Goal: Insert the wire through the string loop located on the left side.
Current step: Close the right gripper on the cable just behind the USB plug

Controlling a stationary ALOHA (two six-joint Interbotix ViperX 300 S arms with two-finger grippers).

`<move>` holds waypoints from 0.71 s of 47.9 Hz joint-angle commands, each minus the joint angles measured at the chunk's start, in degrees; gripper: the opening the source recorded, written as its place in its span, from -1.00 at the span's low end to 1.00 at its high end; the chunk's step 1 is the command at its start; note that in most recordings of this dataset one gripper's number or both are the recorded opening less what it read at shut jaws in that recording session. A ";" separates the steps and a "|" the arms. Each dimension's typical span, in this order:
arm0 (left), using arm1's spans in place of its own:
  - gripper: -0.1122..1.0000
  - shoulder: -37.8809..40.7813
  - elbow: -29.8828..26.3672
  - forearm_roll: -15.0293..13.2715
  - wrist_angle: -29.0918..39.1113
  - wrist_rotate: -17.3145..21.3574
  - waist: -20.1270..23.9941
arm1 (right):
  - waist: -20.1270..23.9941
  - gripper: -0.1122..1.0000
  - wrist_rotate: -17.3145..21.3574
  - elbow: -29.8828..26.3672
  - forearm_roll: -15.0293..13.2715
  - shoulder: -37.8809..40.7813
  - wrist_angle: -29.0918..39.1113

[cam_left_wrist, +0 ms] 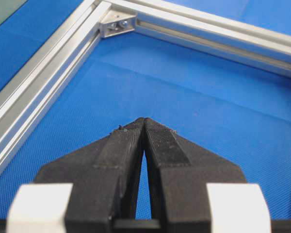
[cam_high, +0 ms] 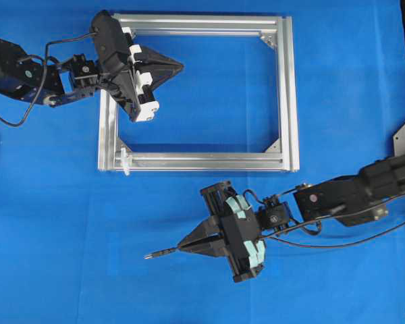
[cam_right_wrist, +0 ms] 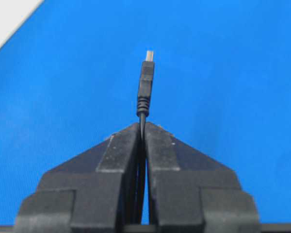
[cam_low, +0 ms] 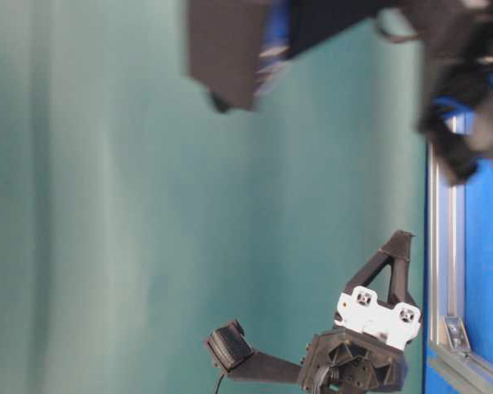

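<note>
The wire's dark plug tip (cam_high: 156, 254) sticks out leftward from my right gripper (cam_high: 182, 247), which is shut on the thin black wire just behind the plug. In the right wrist view the plug (cam_right_wrist: 145, 82) points straight ahead of the closed fingertips (cam_right_wrist: 155, 133), over bare blue mat. The string loop (cam_high: 125, 160) is a small white tie at the lower-left corner of the silver frame (cam_high: 287, 94), up and to the left of the plug. My left gripper (cam_high: 181, 67) is shut and empty, hovering inside the frame's upper-left part; it also shows in the left wrist view (cam_left_wrist: 144, 120).
A corner bracket (cam_left_wrist: 117, 25) of the frame lies ahead of the left gripper. Black arm cables (cam_high: 364, 236) trail off to the right. In the table-level view the left gripper (cam_low: 401, 238) stands near the frame rail (cam_low: 444, 246).
</note>
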 commanded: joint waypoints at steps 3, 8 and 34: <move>-0.80 -1.67 -0.53 0.09 -0.18 -0.09 -0.09 | -0.18 -0.79 -0.09 -0.35 -0.09 -3.87 2.02; -0.80 -1.67 -0.44 0.09 -0.18 -0.09 -0.09 | -0.18 -0.79 -0.09 -0.35 -0.09 -3.78 2.37; -0.80 -1.67 -0.44 0.09 -0.18 -0.09 -0.09 | -0.18 -0.79 -0.09 -0.18 -0.09 -3.78 2.46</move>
